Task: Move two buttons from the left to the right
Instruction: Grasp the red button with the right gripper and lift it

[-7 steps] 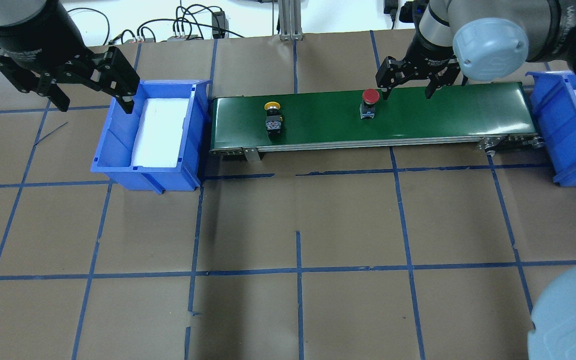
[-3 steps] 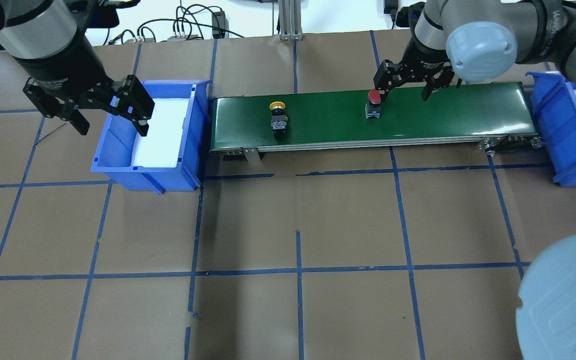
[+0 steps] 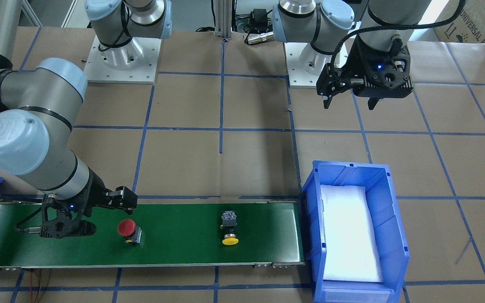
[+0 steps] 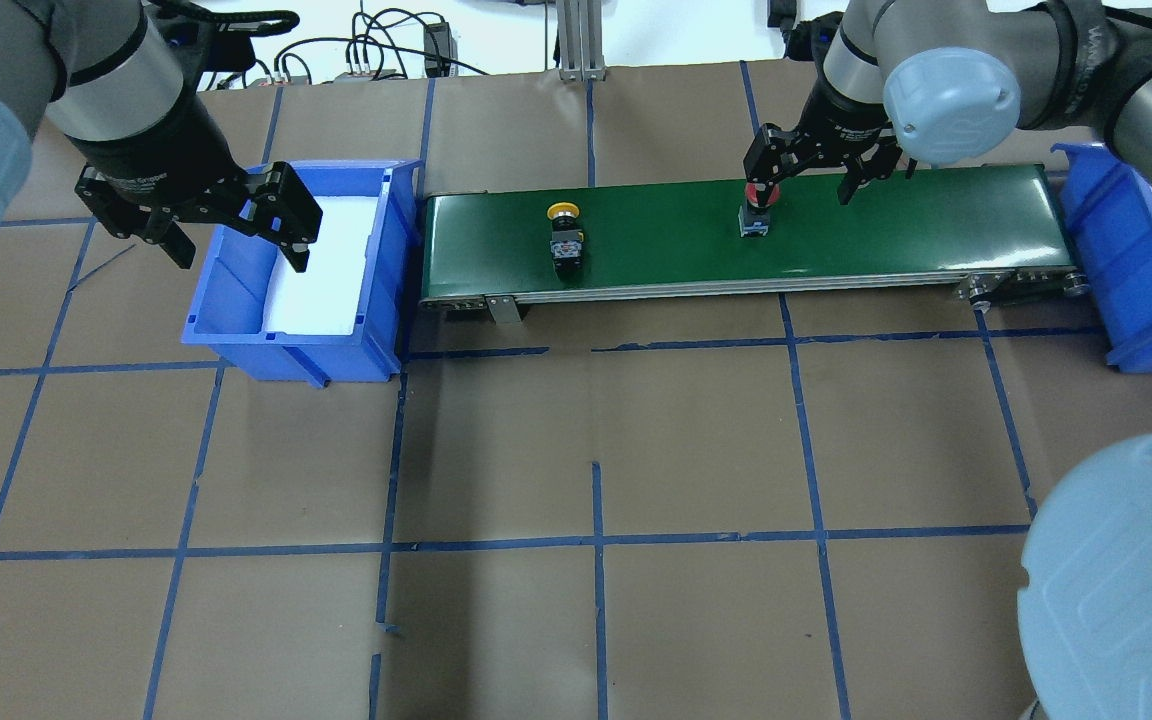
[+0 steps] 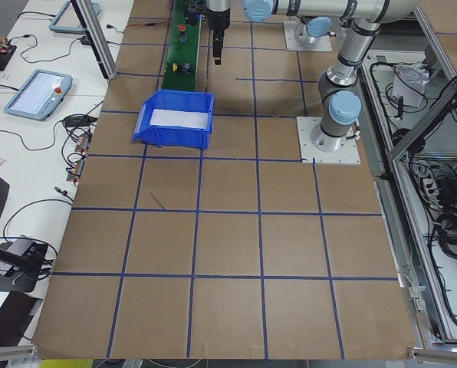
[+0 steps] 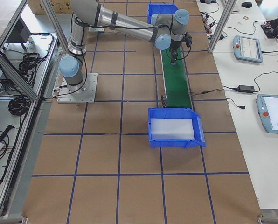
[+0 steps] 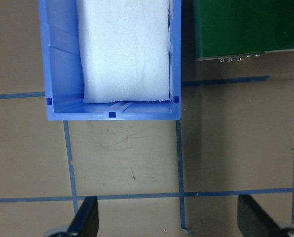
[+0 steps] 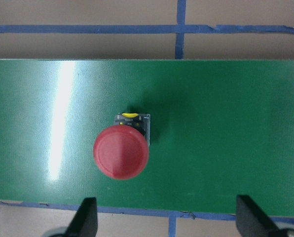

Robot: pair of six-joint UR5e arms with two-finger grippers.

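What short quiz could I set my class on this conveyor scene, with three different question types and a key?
1. Fill in: the yellow-capped push button lies on the green ___.
2. Multiple choice: which button is nearest the right gripper? A) the yellow-capped push button, B) the red-capped push button, C) neither, since both are off the table.
3. True or false: the left gripper is shut on a button.

Key: 1. conveyor belt. 2. B. 3. False: its fingers are spread and hold nothing.
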